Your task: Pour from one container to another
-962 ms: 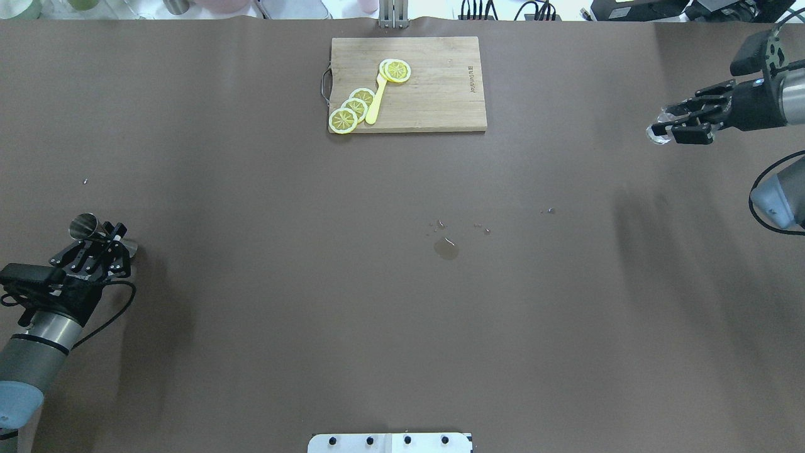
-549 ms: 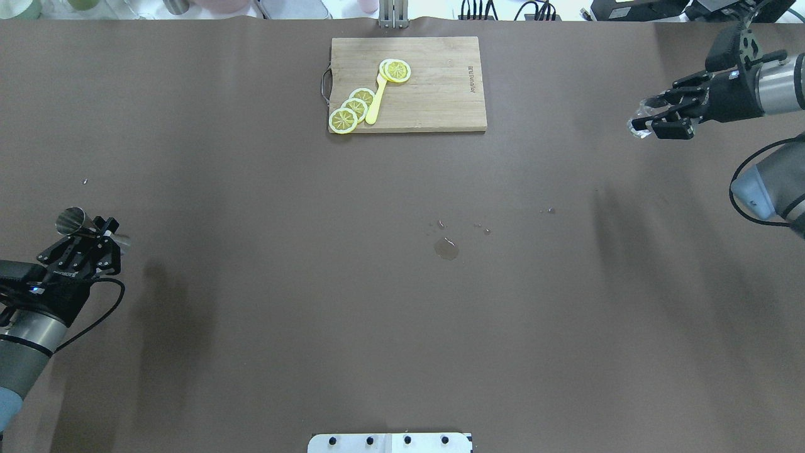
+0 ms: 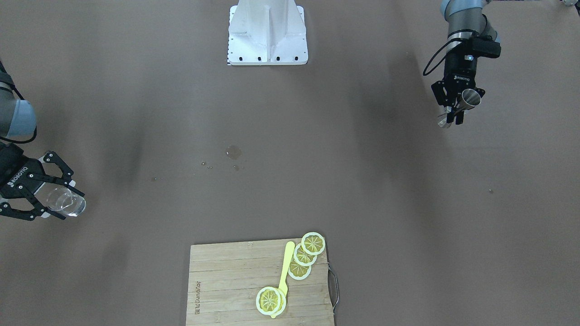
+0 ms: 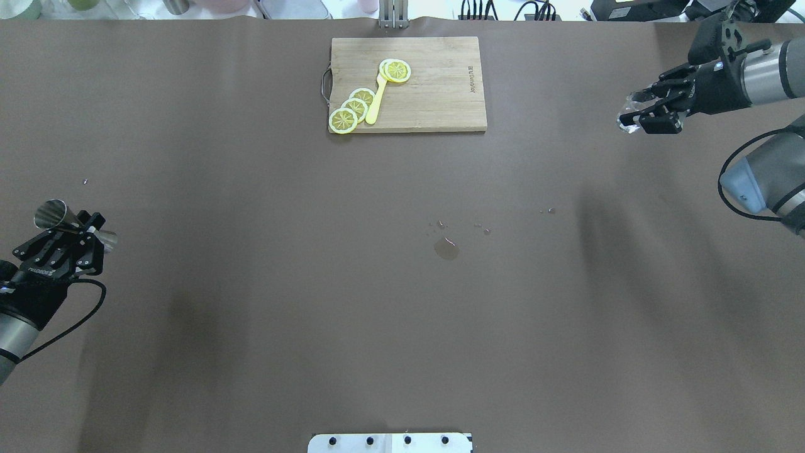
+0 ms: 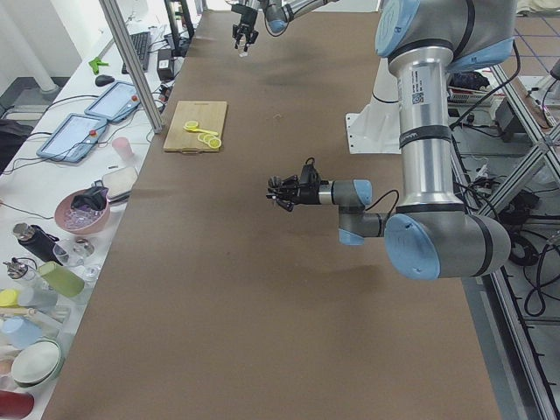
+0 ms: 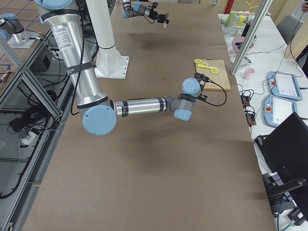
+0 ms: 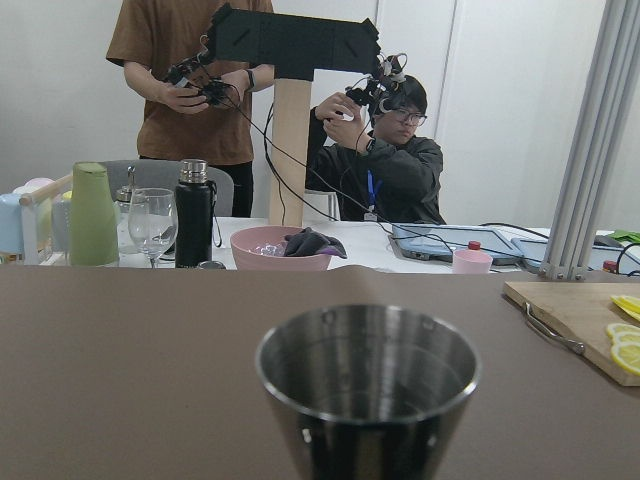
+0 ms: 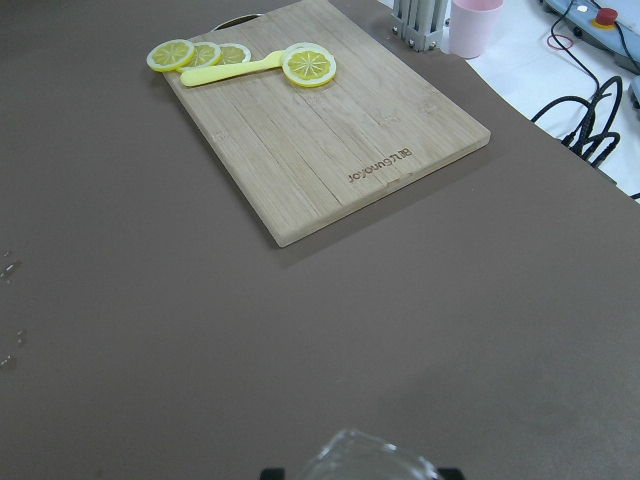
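The dark grey metal jigger (image 4: 55,217) hangs tilted above the table's far left, my left gripper (image 4: 85,234) shut on its narrow waist. Facing the robot, the jigger (image 3: 469,98) and left gripper (image 3: 454,110) show at upper right. The left wrist view looks across the jigger's open rim (image 7: 367,372). My right gripper (image 4: 649,113) is shut on the small clear glass cup (image 4: 627,119) above the far right of the table. From the front the glass (image 3: 65,201) lies sideways in the right gripper (image 3: 53,199). Only the glass rim (image 8: 365,462) shows in the right wrist view.
A wooden cutting board (image 4: 440,94) with lemon slices (image 4: 353,108) and a yellow utensil (image 4: 376,100) lies at the far centre. A small puddle (image 4: 446,249) and droplets (image 4: 481,228) mark the table's middle. The white robot base (image 4: 390,442) sits at the near edge.
The left gripper has carried the jigger further left. The right gripper has carried the glass inward and toward the far edge.
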Action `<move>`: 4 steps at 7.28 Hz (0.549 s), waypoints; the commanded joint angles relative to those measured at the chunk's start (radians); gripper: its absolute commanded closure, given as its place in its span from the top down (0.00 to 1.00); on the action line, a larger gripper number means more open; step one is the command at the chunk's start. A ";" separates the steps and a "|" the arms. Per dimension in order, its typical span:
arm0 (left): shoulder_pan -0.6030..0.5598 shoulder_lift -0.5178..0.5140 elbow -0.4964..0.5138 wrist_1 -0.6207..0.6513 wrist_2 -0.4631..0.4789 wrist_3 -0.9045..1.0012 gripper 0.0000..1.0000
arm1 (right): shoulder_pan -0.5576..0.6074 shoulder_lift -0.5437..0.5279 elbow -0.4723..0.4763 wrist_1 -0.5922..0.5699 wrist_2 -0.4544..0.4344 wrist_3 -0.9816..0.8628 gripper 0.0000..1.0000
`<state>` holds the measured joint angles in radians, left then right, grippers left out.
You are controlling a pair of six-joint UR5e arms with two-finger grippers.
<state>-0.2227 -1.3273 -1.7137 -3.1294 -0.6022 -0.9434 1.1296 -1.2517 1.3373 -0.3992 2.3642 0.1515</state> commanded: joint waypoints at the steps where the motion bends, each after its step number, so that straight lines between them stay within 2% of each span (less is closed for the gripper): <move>1: -0.003 0.005 -0.039 0.008 -0.107 0.009 0.00 | -0.011 -0.002 0.080 -0.125 0.007 -0.015 0.00; 2: -0.003 0.003 -0.049 0.008 -0.128 0.015 0.00 | -0.028 -0.005 0.121 -0.186 0.007 -0.015 0.00; 4: -0.009 0.000 -0.075 0.005 -0.160 0.136 0.00 | -0.036 -0.002 0.151 -0.219 -0.002 -0.016 0.00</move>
<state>-0.2277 -1.3246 -1.7761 -3.1231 -0.7393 -0.8777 1.0985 -1.2550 1.4678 -0.5960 2.3658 0.1358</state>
